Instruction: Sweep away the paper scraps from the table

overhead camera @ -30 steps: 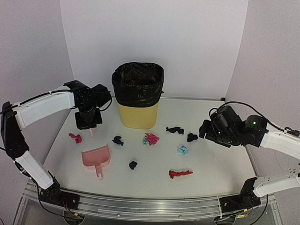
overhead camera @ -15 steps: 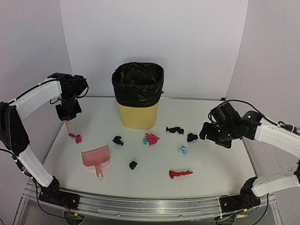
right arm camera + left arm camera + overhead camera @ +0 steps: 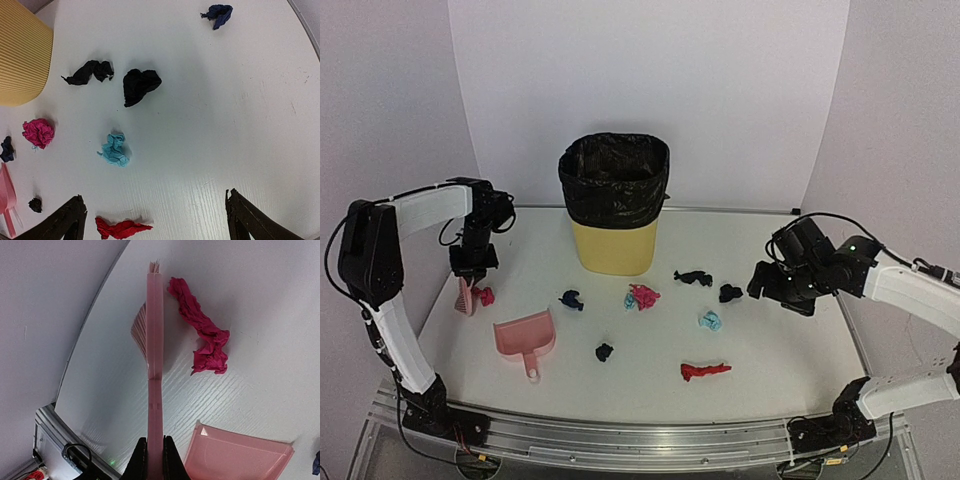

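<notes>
Several paper scraps lie across the white table (image 3: 790,350): a red one (image 3: 483,295) at the left, navy (image 3: 571,299), magenta with teal (image 3: 642,296), dark ones (image 3: 693,277) (image 3: 730,293) (image 3: 604,351), teal (image 3: 710,320) and red (image 3: 705,371). My left gripper (image 3: 472,262) (image 3: 155,460) is shut on the handle of the pink hand brush (image 3: 155,390). Its bristles (image 3: 140,332) rest on the table just left of the red scrap (image 3: 202,335). My right gripper (image 3: 762,282) (image 3: 154,210) is open and empty, above the table near the teal scrap (image 3: 115,150) and a dark scrap (image 3: 141,85).
The pink dustpan (image 3: 525,335) (image 3: 235,455) lies at the front left, mouth towards the brush. A yellow bin (image 3: 614,205) with a black liner stands at the back centre. White walls close three sides, and a metal rail (image 3: 620,430) runs along the front.
My left arm has swung left and down with the brush, from beside the bin to the table next to the red scrap. The right gripper has barely moved.
</notes>
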`<state>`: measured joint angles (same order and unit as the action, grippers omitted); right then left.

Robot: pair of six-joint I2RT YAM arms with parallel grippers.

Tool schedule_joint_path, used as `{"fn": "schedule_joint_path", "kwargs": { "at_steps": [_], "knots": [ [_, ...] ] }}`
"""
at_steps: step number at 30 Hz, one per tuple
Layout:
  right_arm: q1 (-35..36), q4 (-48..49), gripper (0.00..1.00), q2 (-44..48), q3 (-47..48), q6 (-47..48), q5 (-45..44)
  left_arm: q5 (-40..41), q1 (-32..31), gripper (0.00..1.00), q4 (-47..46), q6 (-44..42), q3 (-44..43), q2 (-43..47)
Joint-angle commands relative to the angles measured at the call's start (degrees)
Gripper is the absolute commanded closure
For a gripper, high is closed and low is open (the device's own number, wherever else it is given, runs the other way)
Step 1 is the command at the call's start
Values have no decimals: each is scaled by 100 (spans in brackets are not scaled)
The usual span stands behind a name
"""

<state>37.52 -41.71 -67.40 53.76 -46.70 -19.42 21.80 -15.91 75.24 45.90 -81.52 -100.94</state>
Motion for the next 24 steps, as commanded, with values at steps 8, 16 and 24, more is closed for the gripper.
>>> {"fn": "schedule_joint_path", "kwargs": {
  "at_steps": [8, 16, 24],
  "knots": [
    [-67, -72, 8, 538, -346, 3, -269, -355, -1332, 100, -110, -1161, -1344, -1607],
    [-77, -76, 9, 922, -546, -24, -549, -442, -1960, 100, 77, -1373, -1818, -1944],
    [-77, -71, 9, 973, -619, -103, -616, -540, -2565, 100, 88, -1628, -2700, -2195]
  ]
}}
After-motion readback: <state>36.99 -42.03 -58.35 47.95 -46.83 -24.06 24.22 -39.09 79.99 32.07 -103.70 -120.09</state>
